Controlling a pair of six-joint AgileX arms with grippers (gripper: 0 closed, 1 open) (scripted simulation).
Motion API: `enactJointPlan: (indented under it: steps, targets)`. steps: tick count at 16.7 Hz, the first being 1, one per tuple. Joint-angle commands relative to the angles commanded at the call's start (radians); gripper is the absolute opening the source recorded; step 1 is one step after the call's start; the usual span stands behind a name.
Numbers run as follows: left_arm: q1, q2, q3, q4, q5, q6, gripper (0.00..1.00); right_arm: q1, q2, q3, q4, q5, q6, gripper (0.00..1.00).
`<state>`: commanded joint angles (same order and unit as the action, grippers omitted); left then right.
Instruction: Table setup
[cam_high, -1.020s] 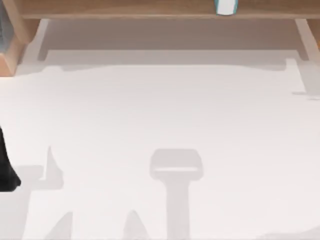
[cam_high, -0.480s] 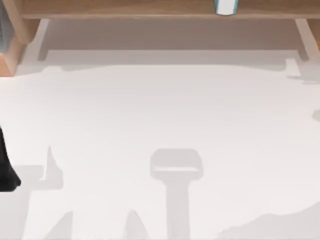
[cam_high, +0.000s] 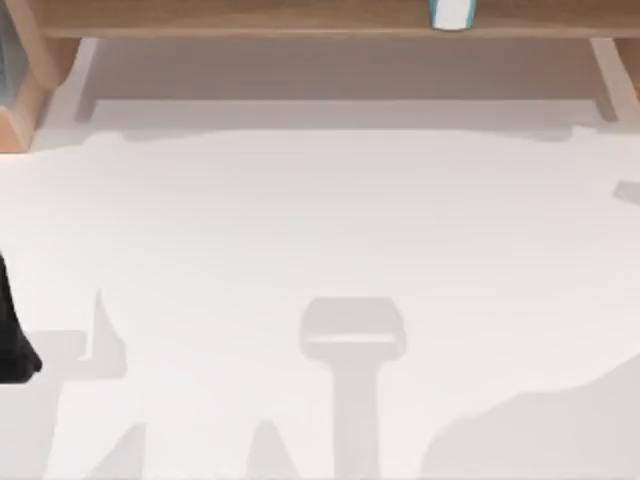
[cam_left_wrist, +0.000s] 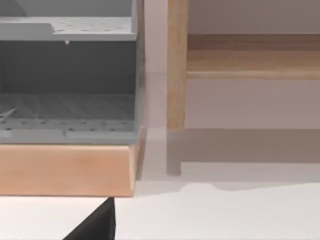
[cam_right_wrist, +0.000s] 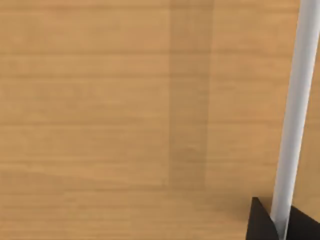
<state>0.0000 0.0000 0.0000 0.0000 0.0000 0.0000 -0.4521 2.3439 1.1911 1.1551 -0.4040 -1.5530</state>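
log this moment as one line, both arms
left pincer: parked at table left edge, facing grey rack | right pincer: shut on thin white piece, wood surface behind | cup: on wooden shelf

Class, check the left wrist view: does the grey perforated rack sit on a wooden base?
Yes. The grey perforated rack rests directly on a light wooden base, beside a wooden post standing on the white table.

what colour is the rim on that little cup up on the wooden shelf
Teal, around the small white cup on the light wooden shelf; the top view shows it best.
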Motion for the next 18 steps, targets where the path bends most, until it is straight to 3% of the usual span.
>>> enactJointPlan:
  steps: [7, 18]
  targets:
    - [0.0, 0.0, 0.0, 0.0, 0.0, 0.0, 1.0, 0.017, 0.029, 0.064, -0.042, 0.017, 0.002, 0.0]
    - [0.0, 0.0, 0.0, 0.0, 0.0, 0.0, 1.0, 0.017, 0.029, 0.064, -0.042, 0.017, 0.002, 0.83]
